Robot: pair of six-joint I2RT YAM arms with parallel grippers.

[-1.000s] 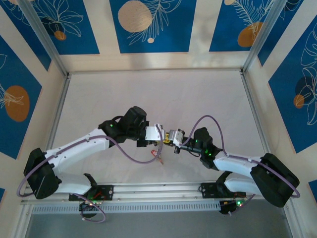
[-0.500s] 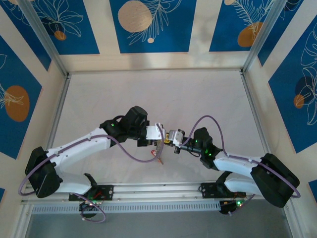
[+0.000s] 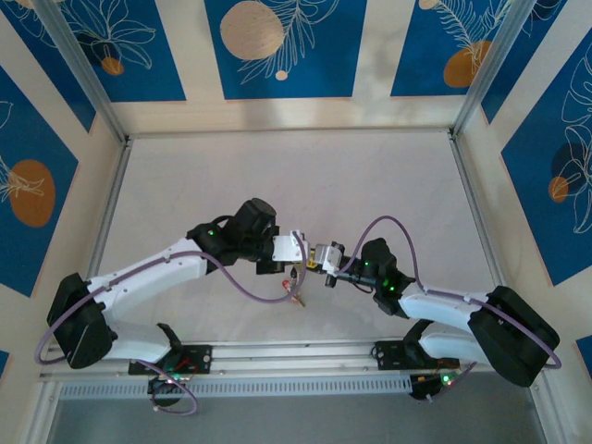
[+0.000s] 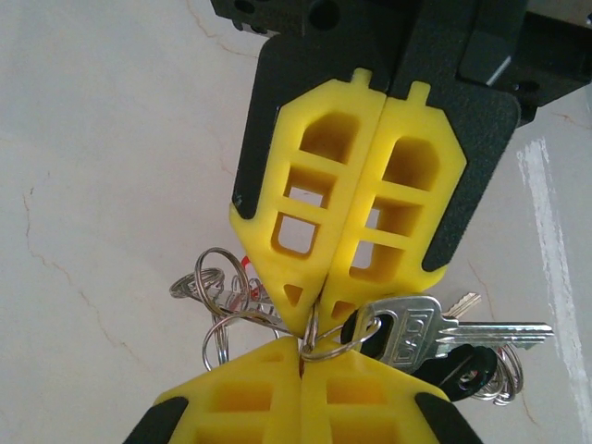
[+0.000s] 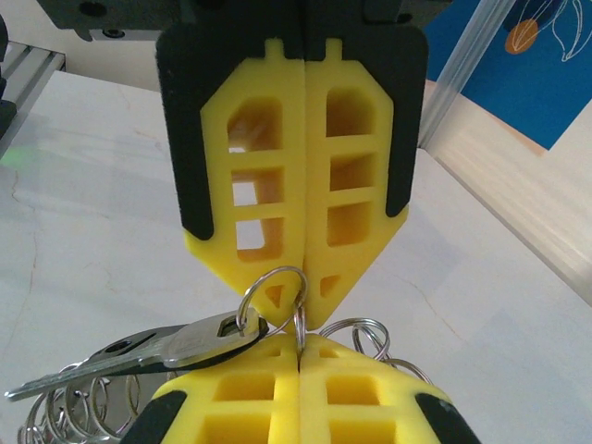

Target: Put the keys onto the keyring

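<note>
The left tool (image 4: 301,356) is clenched on a small keyring (image 5: 274,271), held above the counter (image 3: 277,176) near its front middle. A silver key (image 5: 176,347) hangs on the ring. The right tool (image 5: 298,347) meets the left tip to tip, also clenched on it.

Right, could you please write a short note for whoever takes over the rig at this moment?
Grips: the left end effector is shut on the keyring. The right end effector is shut on it from the opposite side, tip to tip, over the table.
Things: a silver key hangs from the keyring by its head hole, with a bunch of spare rings beside it.
Done: that key appears threaded on.
Left: a second key shows behind it, and I cannot tell whether it is on the ring. Probably check before releasing either grip.
</note>
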